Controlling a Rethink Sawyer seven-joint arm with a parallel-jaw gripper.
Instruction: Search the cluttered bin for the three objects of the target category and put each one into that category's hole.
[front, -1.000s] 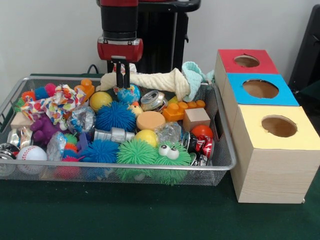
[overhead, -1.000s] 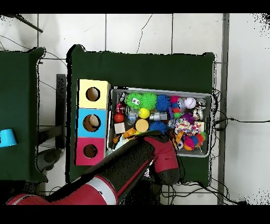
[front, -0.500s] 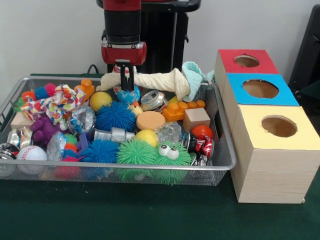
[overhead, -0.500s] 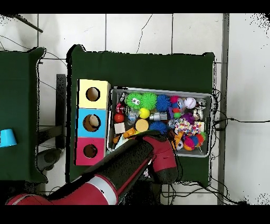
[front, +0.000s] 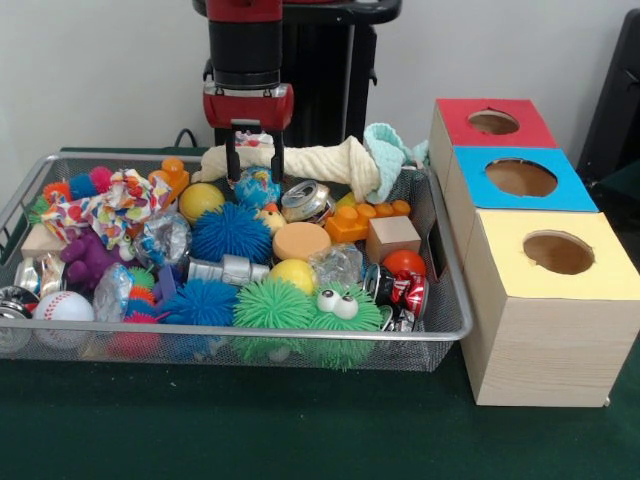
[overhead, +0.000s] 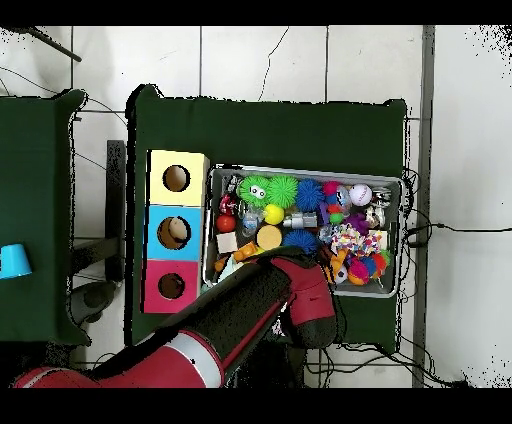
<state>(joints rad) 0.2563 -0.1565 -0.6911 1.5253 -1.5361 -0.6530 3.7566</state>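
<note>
Clutter is posing the main risk. The red-and-black gripper (front: 252, 165) is hanging with fingers spread over a blue patterned ball (front: 257, 187) at the wire mesh bin's (front: 445, 300) far side, apparently not touching. Closing there, it is likely snagging the cream knitted cloth (front: 310, 162) beside it.

Green table (front: 250, 430) — wire bin (front: 440, 300), three boxes (front: 545, 300)

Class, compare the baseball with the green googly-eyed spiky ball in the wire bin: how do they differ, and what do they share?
The baseball is white and smooth with red stitching; the green googly-eyed spiky ball is covered in soft spikes. The baseball has no face; the green ball carries two eyes. The baseball looks smaller than the green ball. Both are round and lie along the camera-side edge of the wire bin.
</note>
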